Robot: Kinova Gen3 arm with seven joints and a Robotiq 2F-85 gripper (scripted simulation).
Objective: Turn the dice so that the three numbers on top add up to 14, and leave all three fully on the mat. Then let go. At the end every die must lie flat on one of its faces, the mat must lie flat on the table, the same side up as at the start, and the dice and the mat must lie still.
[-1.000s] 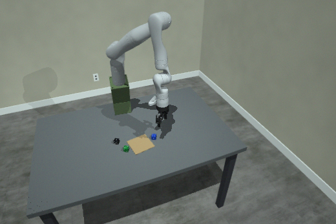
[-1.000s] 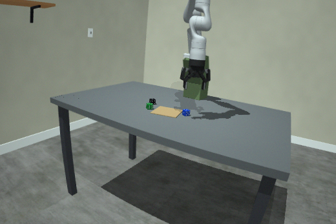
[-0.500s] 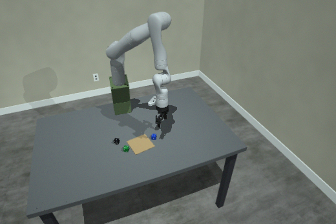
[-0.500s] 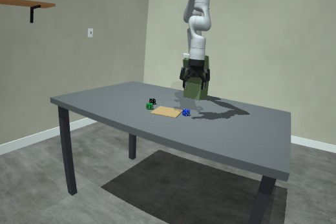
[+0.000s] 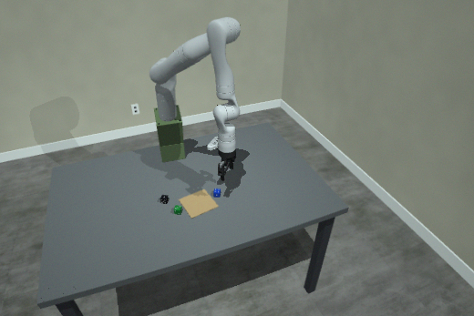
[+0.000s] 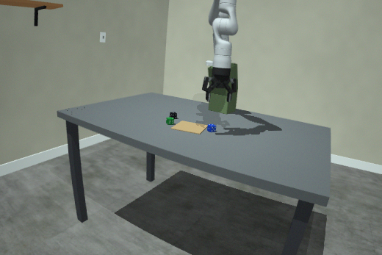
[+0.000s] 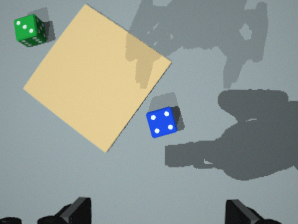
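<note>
The tan mat (image 5: 199,204) (image 6: 189,127) (image 7: 95,80) lies flat on the table. The blue die (image 5: 217,193) (image 6: 211,128) (image 7: 161,122) lies on the table close beside the mat's edge, with four pips on top. The green die (image 5: 178,209) (image 6: 170,120) (image 7: 29,29) lies on the table off the mat's opposite side, with three pips on top. The black die (image 5: 164,198) (image 6: 173,115) lies beyond the green die, off the mat; its top number is too small to read. My gripper (image 6: 218,100) (image 7: 158,210) is open and empty, above the table on the robot-base side of the blue die.
The grey table (image 5: 114,243) (image 6: 264,152) bears everything. The green base block (image 5: 170,140) (image 6: 222,103) of the arm stands at the table's back edge. Shadows of the arm and gripper fall over part of the mat and around the blue die.
</note>
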